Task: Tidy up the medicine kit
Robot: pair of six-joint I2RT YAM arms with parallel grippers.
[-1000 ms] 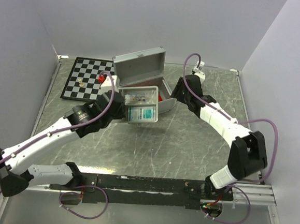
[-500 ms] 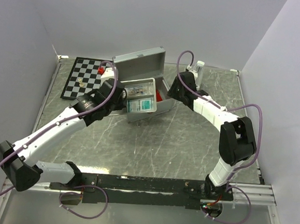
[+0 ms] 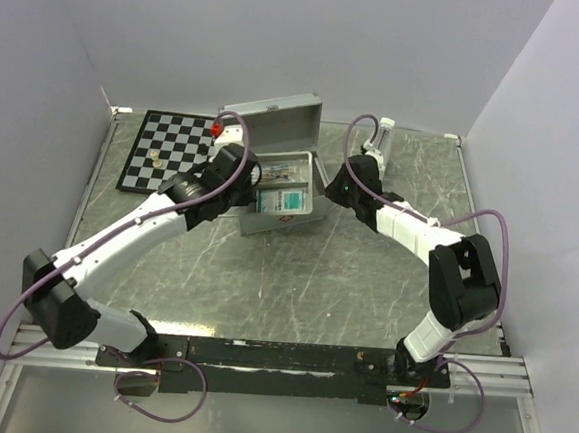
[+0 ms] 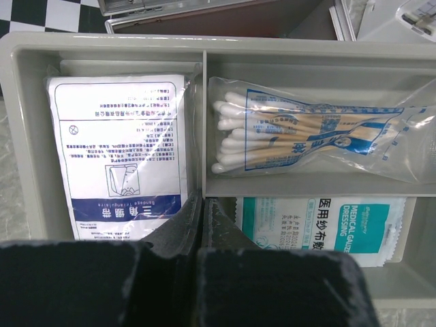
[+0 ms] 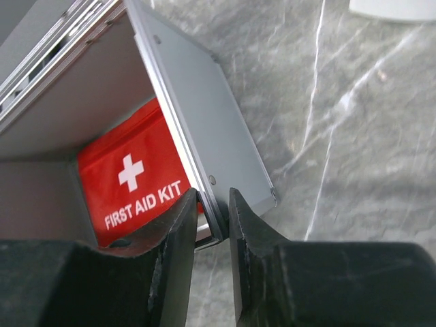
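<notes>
Seen from above, the medicine kit (image 3: pixel 277 120) stands in the upper middle of the frame on a grey marbled table (image 3: pixel 295 277). Its lid is raised and leans toward the back wall. A shallow grey tray (image 3: pixel 286 157) is held up above the case's open mouth and covers nearly all of it. Only a strip of the case's front wall shows below the tray's lower edge.

The left gripper (image 4: pixel 202 204) reaches in from the lower left. Its fingers are pressed together on the tray's near side, at the line of the divider. In the left wrist view the tray's rim runs along the top and left of the frame. A white bandage packet (image 4: pixel 119 157) fills the left compartment. A clear bag of cotton swabs (image 4: pixel 306 139) lies in the upper right one, and a teal-and-white gauze dressing (image 4: pixel 327 221) in the lower right.

The right gripper (image 5: pixel 212 211) meets the case's right side. One finger stands on each side of the thin metal wall at its corner, with almost no gap. I cannot tell whether they clamp it. A red first-aid pouch (image 5: pixel 136 184) lies inside the case, to the left of that wall.

A chessboard (image 3: pixel 170 147) lies just left of the case, near the lid's edge. A small white container (image 3: pixel 384 132) stands at the upper right, beyond the right arm. The widest bare stretch of table is the lower middle, between the two arms. A narrower bare strip runs along the right edge.
</notes>
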